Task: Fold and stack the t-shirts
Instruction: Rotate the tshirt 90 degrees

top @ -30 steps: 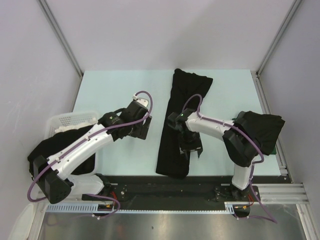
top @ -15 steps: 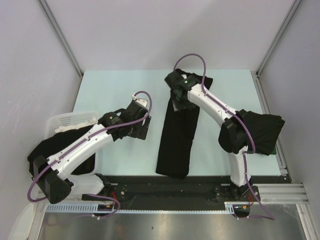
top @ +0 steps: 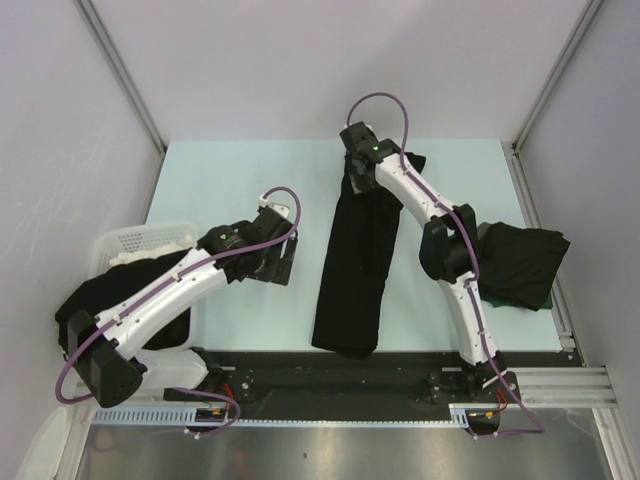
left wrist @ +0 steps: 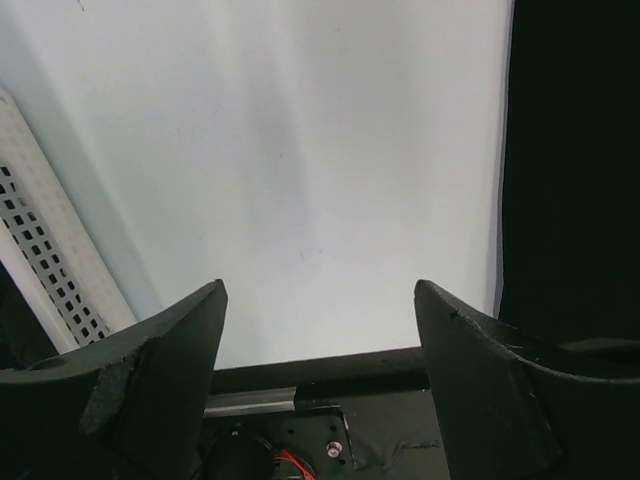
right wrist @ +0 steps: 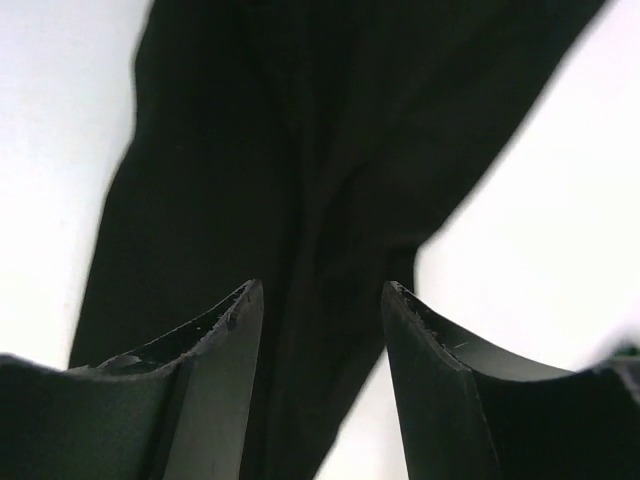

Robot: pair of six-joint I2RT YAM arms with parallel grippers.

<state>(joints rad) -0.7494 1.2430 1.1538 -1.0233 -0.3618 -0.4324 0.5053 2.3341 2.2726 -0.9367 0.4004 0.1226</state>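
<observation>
One black t-shirt (top: 352, 275) lies folded into a long narrow strip down the middle of the pale table (top: 230, 180). My right gripper (top: 357, 188) hovers over the strip's far end, where the cloth widens. In the right wrist view the right gripper (right wrist: 318, 290) stands open above the shirt (right wrist: 300, 150) with nothing between its fingers. My left gripper (top: 272, 268) hangs over bare table left of the strip. In its wrist view the left gripper (left wrist: 318, 290) is open and empty, with the shirt's edge (left wrist: 580, 170) to the right. Another black t-shirt (top: 520, 262) lies folded at the right edge.
A white slotted basket (top: 135, 240) stands at the left edge with dark cloth (top: 95, 295) spilling from it; its wall (left wrist: 50, 240) shows in the left wrist view. Grey walls enclose the table on three sides. The black base rail (top: 330, 385) runs along the near edge.
The right arm has swung from the near-middle of the folded strip out to its far end, and its jaws have narrowed a little. The left arm has barely moved.
</observation>
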